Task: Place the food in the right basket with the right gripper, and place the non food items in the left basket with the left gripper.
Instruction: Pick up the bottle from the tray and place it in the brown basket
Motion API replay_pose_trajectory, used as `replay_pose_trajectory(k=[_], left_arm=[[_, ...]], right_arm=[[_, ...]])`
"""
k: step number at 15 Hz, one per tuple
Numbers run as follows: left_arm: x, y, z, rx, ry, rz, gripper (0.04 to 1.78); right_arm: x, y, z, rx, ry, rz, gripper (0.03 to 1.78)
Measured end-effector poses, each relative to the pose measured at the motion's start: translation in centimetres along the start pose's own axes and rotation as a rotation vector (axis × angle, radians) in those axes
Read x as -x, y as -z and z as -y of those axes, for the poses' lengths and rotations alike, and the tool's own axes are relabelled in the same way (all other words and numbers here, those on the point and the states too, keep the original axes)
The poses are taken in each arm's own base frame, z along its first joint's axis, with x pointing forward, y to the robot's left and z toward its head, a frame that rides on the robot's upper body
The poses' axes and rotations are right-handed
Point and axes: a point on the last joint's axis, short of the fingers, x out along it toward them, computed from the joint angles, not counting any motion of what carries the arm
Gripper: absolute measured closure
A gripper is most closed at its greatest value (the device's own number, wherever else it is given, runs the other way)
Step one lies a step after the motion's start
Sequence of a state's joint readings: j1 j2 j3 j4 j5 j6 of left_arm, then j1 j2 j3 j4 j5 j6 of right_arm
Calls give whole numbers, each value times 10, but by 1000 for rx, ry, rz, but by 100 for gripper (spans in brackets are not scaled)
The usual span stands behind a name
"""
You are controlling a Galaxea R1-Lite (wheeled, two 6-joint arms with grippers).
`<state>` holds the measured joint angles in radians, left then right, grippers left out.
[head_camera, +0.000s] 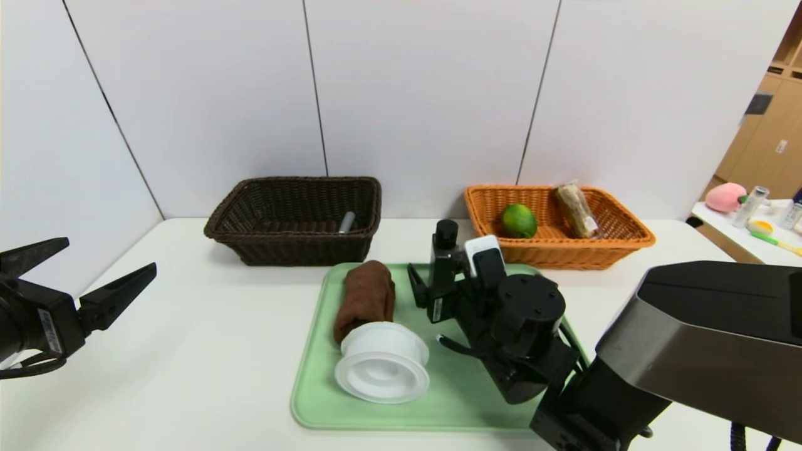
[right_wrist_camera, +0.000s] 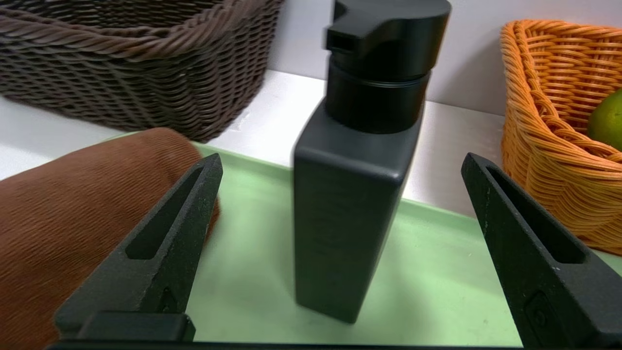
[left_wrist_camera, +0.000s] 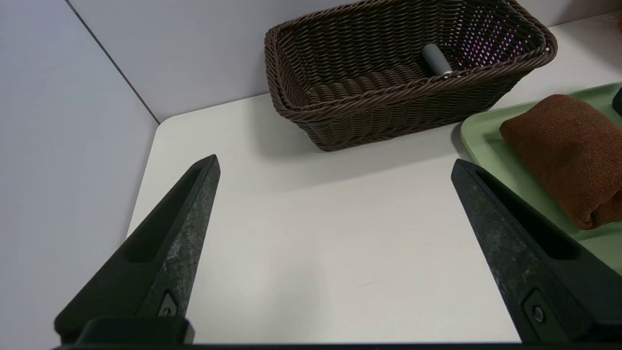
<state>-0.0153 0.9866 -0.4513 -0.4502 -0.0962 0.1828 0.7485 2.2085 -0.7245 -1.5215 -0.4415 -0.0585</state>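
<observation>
A black pump bottle [head_camera: 446,254] stands upright on the green tray [head_camera: 451,401], next to a rolled brown towel [head_camera: 365,299] and a white round spool [head_camera: 382,363]. My right gripper [right_wrist_camera: 342,161] is open over the tray. The bottle [right_wrist_camera: 354,194] stands between its fingers, touching neither. The orange right basket [head_camera: 617,241] holds a green lime [head_camera: 519,220] and a wrapped snack bar [head_camera: 576,210]. The dark brown left basket [head_camera: 291,247] holds a grey cylinder [head_camera: 346,222]. My left gripper [head_camera: 108,254] is open and empty above the table's left side.
The baskets stand against the white wall panels behind the tray. A side table [head_camera: 727,222] at the far right carries a pink peach toy [head_camera: 725,196] and small bottles. Bare white table [left_wrist_camera: 316,243] lies under the left gripper [left_wrist_camera: 335,163].
</observation>
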Motion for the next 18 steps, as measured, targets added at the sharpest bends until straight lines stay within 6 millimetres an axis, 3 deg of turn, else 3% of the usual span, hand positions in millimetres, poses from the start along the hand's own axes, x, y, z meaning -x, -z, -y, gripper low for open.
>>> replay_pose_trajectory(k=[6,7,9,13,14,18], left_arm=[[0,-1,0,-1,-1,4,13],[0,-1,0,-1,0,4,13],[1,0,0,1,0,2,13],[1,0,0,0,0,2,13],[1,0,0,-1,0,1,13],[1,1,0,0,2,1,13]], right_arm=[[-12,13,7,11,30,-16,12],[-13,14,7,12,31,-19,19],[-13,15,7,9,31,-20,53],[-14,16,7,12,32,-20,101],[-14,16,6,15,31,-20,120],[-13,12,3,36,14,-11,121]])
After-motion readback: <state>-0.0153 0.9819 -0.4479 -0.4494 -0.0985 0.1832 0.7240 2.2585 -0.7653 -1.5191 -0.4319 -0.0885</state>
